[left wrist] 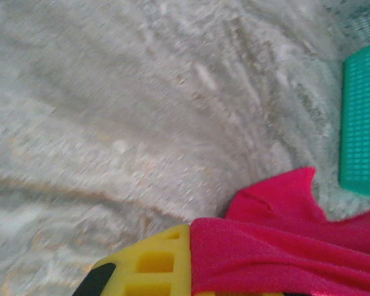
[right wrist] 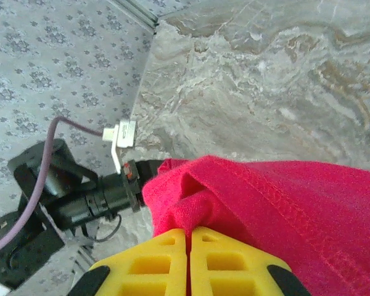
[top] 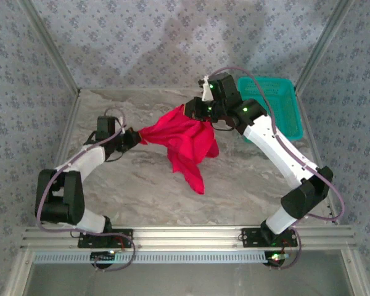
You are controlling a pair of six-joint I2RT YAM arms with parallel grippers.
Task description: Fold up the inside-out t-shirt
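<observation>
The red t-shirt (top: 186, 143) hangs bunched between both arms over the middle of the table, its lowest corner drooping toward the near side. My left gripper (top: 134, 135) is shut on the t-shirt at its left end; in the left wrist view the t-shirt (left wrist: 283, 246) drapes over a yellow finger (left wrist: 154, 262). My right gripper (top: 194, 109) is shut on the t-shirt at its upper right edge. In the right wrist view the two yellow fingers (right wrist: 154, 262) press together with a fold of the t-shirt (right wrist: 265, 203) pinched between them, an outward seam showing.
A teal mesh basket (top: 279, 103) stands at the back right of the marble-patterned table (top: 135, 191), seen also as the basket (left wrist: 362, 123) at the right edge of the left wrist view. Patterned walls and metal frame posts enclose the table.
</observation>
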